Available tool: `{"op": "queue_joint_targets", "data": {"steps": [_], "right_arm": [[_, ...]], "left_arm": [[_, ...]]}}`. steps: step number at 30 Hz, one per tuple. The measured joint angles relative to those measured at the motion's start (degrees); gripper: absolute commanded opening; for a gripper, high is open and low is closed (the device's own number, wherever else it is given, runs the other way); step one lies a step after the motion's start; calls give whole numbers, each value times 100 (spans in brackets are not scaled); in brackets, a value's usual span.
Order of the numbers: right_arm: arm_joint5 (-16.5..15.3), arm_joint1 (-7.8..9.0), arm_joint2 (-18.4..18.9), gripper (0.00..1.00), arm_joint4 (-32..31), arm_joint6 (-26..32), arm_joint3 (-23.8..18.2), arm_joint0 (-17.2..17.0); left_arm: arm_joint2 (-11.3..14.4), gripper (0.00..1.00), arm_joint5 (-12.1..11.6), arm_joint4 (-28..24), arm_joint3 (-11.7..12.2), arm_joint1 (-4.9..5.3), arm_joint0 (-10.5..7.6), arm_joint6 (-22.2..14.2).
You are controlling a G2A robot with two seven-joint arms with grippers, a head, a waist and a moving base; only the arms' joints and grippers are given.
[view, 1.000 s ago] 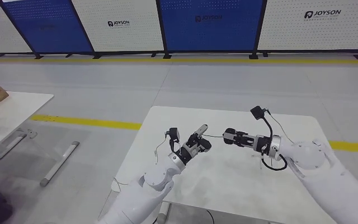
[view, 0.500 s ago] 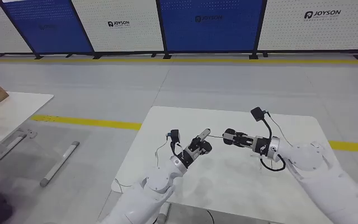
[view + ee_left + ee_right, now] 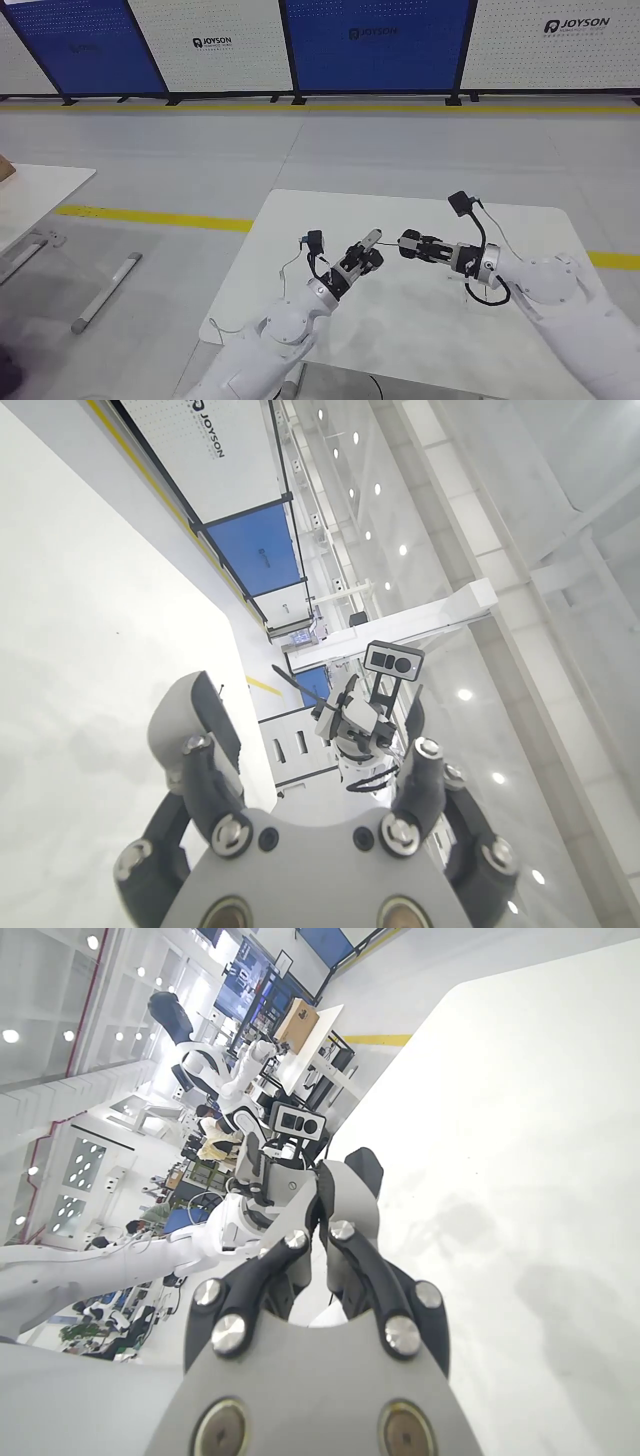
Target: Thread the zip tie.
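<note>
We see a smooth, matt white table [image 3: 400, 320]. The left gripper [image 3: 310, 700] and right gripper [image 3: 320, 1188] look like glossy pale plastic with matt black rubbery pads [image 3: 216, 706] and shiny metal screws [image 3: 219, 1330]. The zip tie [image 3: 296, 686] looks like thin, matt black plastic.

The zip tie [image 3: 297, 686] is a thin, dark, straight strap held above the counter [image 3: 330, 212]. One end is pinched in the right claw [image 3: 404, 243]. The free end points toward the left claw [image 3: 370, 248].
</note>
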Motion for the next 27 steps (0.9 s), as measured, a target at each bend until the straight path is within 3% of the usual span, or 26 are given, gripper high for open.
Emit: {"op": "queue_joint_targets", "data": {"steps": [18, 19, 21, 27], "right_arm": [[0, 0, 0, 0, 0, 0, 0, 0], [0, 0, 0, 30, 0, 0, 0, 0], [20, -2, 3, 100, -18, -35, -20, -28], [157, -12, 131, 100, -64, -45, -117, -151]], "left_arm": [[51, 0, -71, 221, 73, -59, -23, -43], [45, 0, -79, 229, 70, -61, -20, -53], [36, 0, -91, 242, 67, -63, -13, -65], [-39, 0, -129, 241, 19, -62, 55, -99]]}}
